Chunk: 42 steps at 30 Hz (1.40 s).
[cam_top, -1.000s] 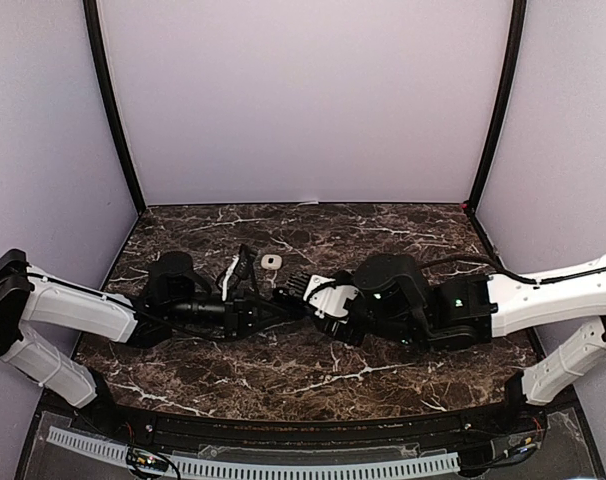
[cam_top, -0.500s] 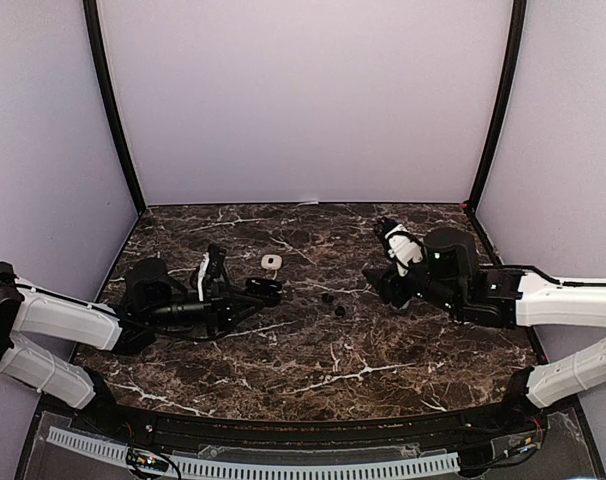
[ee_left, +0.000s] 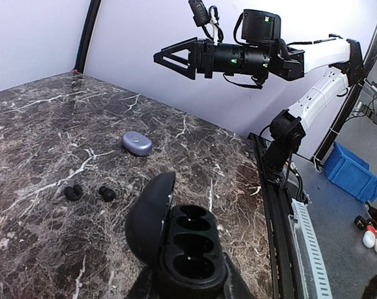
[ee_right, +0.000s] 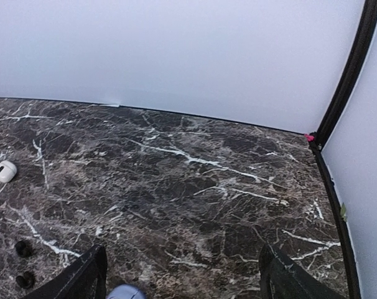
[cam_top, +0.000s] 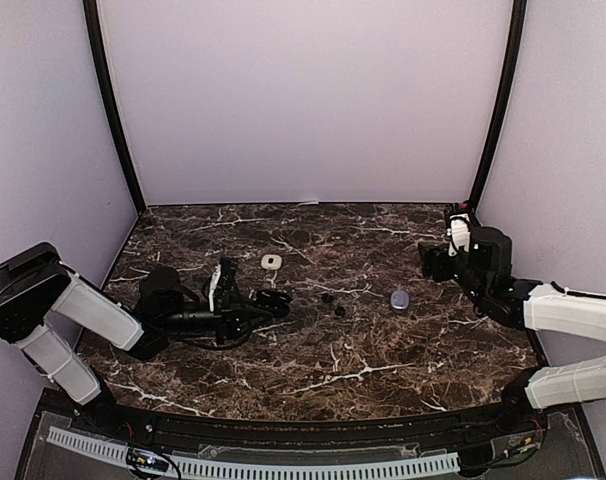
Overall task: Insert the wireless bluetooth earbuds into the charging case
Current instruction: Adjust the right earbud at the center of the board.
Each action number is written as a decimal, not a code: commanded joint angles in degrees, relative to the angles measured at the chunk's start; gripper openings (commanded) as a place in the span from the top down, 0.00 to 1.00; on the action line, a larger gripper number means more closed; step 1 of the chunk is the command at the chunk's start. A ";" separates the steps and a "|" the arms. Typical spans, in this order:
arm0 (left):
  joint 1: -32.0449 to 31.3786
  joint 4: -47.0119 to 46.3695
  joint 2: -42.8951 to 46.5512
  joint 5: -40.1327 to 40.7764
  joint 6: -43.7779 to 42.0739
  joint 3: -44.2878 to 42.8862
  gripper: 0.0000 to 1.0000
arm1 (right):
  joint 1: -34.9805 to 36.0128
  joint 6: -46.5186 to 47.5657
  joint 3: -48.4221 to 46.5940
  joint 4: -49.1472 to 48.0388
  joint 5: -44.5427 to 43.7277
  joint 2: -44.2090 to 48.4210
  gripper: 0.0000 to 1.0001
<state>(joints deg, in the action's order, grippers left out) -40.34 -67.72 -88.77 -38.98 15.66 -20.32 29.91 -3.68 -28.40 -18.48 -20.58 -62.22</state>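
Note:
A black charging case [ee_left: 190,250] with its lid [ee_left: 148,215] swung open and both wells empty sits between the jaws of my left gripper [ee_left: 191,290], which is shut on it. In the top view the left gripper [cam_top: 266,301] holds it low over the table, left of centre. Two dark earbuds [cam_top: 327,298] [cam_top: 340,311] lie just right of the case, apart from it; the left wrist view shows the earbuds [ee_left: 73,192] [ee_left: 106,194] too. My right gripper [cam_top: 431,262] is open and empty at the far right, its fingers [ee_right: 89,274] spread wide.
A closed lavender case [cam_top: 399,298] lies on the marble between the earbuds and the right arm, also the lavender case [ee_left: 137,142] [ee_right: 125,292]. A small white case [cam_top: 271,261] [ee_right: 4,170] rests behind the left gripper. Walls enclose the table on three sides.
The right arm has pulled back from the centre to the far right and its jaws have widened. The lavender case now lies on the table. The left arm stayed nearly in place with the black case.

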 commanded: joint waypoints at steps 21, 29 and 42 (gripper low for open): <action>-4.33 -17.57 -25.84 -2.04 -2.13 -15.70 0.91 | -1.94 6.96 3.08 6.36 19.34 3.28 0.12; -3.43 -14.08 -25.62 -2.67 -4.54 -16.72 0.91 | -0.47 6.96 7.74 1.96 19.34 7.97 0.12; 1.57 -16.39 -24.09 -2.14 0.09 -13.65 0.93 | 4.30 6.96 5.62 -0.43 19.34 0.02 0.12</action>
<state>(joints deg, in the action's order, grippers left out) -38.48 -85.08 -115.37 -40.62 15.66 -33.93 37.65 2.94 -25.15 -12.51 -1.21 -66.57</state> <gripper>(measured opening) 0.243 0.877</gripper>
